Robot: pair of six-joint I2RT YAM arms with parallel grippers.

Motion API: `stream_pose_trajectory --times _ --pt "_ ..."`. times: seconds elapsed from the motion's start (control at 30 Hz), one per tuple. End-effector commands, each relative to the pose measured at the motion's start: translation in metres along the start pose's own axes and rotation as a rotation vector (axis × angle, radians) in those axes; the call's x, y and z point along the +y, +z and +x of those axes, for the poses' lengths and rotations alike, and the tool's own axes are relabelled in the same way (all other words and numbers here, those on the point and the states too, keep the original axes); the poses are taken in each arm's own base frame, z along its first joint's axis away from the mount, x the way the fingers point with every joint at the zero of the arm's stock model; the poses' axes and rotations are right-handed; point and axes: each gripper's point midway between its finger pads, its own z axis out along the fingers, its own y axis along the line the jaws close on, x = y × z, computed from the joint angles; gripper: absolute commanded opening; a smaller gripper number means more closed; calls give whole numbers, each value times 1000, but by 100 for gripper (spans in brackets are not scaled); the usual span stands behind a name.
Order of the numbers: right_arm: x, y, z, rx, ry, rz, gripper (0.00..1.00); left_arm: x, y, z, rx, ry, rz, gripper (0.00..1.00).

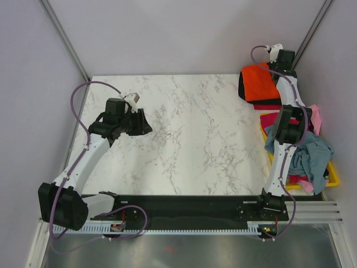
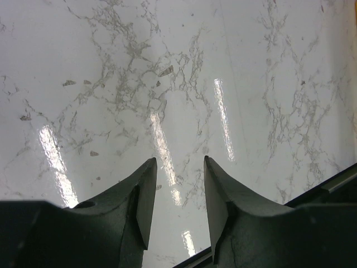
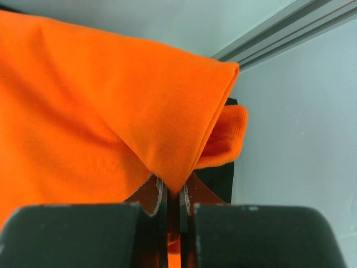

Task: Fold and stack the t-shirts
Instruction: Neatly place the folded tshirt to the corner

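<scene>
right jaws pinch one orange t-shirt (image 3: pixel 100 111), left jaws parted over table (image 2: pixel 167 72)

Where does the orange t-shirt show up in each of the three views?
Top external: orange t-shirt at the far right corner of the table, atop a black t-shirt.
Left wrist: not in it; only the table.
Right wrist: fills left and centre, a fold pinched in the right gripper.
Shared landmark: the black t-shirt under the orange, in top and right wrist views.
</scene>
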Motion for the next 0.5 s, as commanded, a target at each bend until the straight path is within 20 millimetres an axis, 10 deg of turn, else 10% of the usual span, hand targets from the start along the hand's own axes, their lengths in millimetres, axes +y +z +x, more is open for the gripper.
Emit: stream_pose_trajectory --times 0.0,0.47 --pt "-19 7 -32 -122 9 62 0 -4 3 -1 -3 39 28 47" --pt "-34 46 1 -117 10 110 0 -4 5 1 8 39 32 46"
